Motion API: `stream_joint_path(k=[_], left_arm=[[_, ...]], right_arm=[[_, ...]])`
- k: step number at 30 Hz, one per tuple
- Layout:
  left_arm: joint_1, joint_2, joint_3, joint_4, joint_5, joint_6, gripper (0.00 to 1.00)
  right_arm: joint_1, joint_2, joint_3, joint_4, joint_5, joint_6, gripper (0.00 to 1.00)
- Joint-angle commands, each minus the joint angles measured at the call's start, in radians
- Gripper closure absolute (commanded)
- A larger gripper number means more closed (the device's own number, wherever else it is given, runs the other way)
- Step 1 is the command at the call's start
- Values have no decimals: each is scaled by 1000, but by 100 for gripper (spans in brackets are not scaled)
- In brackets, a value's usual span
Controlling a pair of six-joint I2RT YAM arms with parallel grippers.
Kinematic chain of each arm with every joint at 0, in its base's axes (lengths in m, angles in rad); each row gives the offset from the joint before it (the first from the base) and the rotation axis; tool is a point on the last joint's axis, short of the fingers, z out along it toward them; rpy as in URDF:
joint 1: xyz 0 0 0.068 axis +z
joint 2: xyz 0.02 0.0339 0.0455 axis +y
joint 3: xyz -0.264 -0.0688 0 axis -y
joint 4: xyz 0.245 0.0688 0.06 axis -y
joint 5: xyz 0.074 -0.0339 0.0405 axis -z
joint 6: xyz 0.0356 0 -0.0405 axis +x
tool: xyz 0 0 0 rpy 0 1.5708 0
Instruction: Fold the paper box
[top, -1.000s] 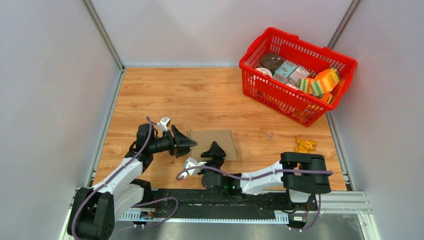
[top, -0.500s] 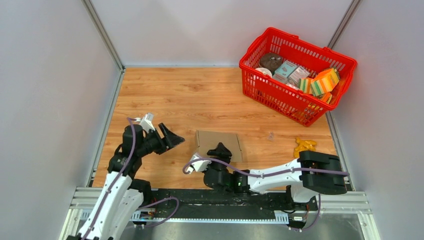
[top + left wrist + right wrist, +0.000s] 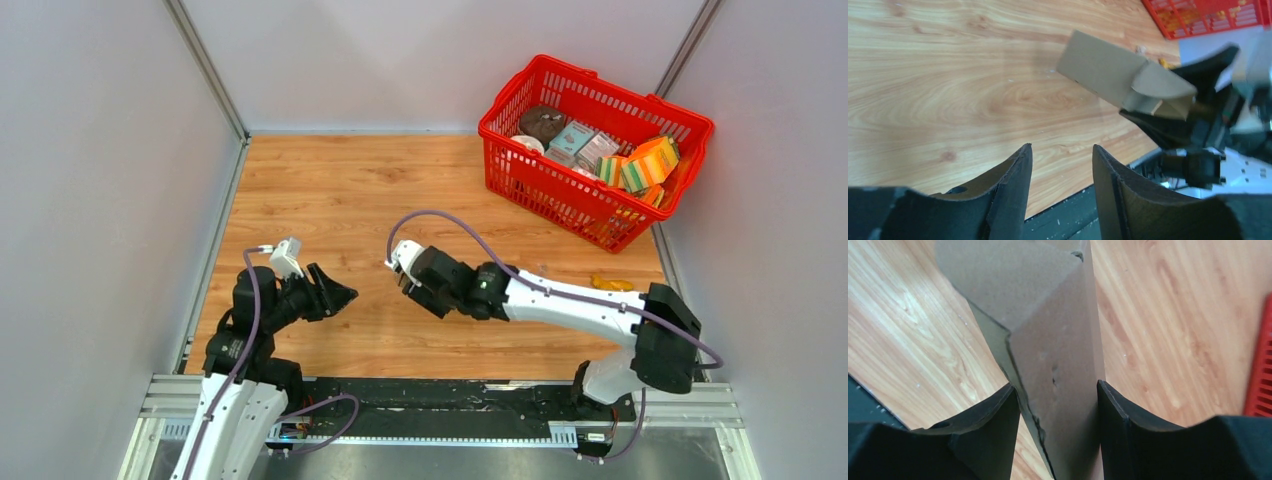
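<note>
A wooden tabletop (image 3: 400, 190) carries a red basket (image 3: 560, 195) at its far right corner. The basket is filled with colourful printed packages (image 3: 650, 160) whose lettering is too small to read. The right gripper (image 3: 1055, 387) reaches over the middle of the tabletop and is clamped on the paper box (image 3: 1048, 315). The box is plain brown cardboard, raised off the wood and partly creased. Its long axis runs out from the fingers, away from the wrist. The left gripper (image 3: 1062, 146) hangs near the left edge, jaws apart, holding nothing. A small yellow item (image 3: 610, 283) lies by the right edge, partly hidden behind the right arm.
</note>
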Motion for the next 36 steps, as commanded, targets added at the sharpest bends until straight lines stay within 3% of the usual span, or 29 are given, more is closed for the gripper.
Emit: stream_joint_path(k=[1,8,15,22,28,36], left_arm=[[-54,11,-68,202,177,-31,45],[-224,53,-74,251,9,3,48],[-224,131,-102,374,-21,3,50],[-235,237,-106,546,15,90,40],[-285,376,-82,636,-37,170,39],[-378,574,18,590,-165,303,47]], right_arm=[[-97,117,130,-239,-295,21,48],[-176,201,221,-228,-393,-8,38],[-208,225,242,-210,-401,0,26],[-225,170,184,-159,-381,29,16],[-226,95,109,-135,-313,61,14],[-228,9,22,-76,-338,78,14]])
